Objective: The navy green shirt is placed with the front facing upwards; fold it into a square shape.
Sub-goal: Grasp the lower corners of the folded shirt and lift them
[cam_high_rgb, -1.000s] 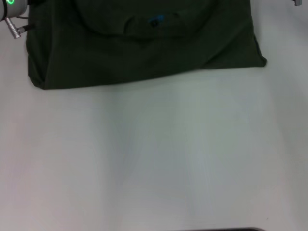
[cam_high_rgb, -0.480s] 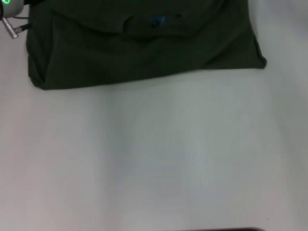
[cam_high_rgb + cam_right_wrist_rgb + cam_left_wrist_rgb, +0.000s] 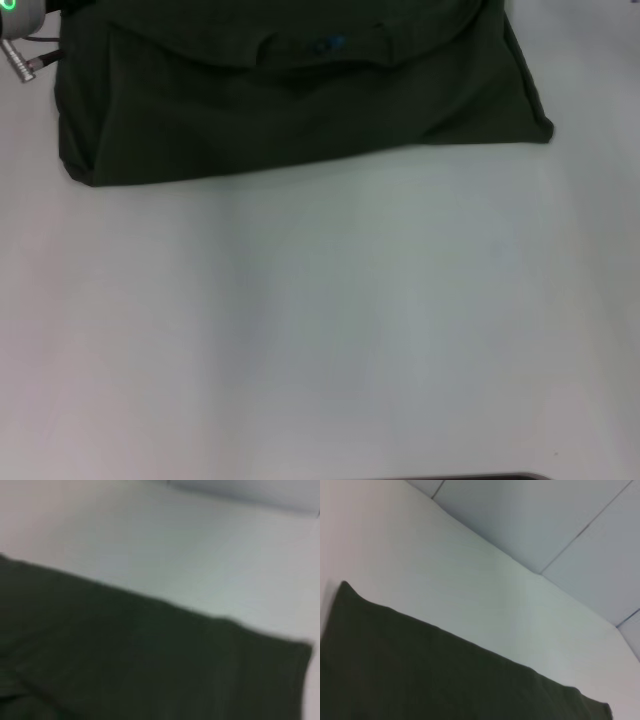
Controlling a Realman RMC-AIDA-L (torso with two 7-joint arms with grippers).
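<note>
Shirt (image 3: 300,100), navy green, folded into a broad band across the far part of the white table (image 3: 330,330); near edge running slightly askew, one corner poking out at the robot's right, the other rounded at the left. Folded layer draped over the top with a curved hem, small blue neck label (image 3: 325,44) showing at the middle of the shirt. No lettering visible.

Left gripper (image 3: 22,30) only partly in head view, beside the shirt's far left corner: grey housing, green light, a cable plug; fingers out of frame, open or closed cannot tell. Left wrist view: shirt edge (image 3: 445,680) flat on the table, pale wall panels (image 3: 545,520) beyond. Right wrist view: dark cloth (image 3: 150,665) close below, table past it. Right gripper itself unseen in any view.
</note>
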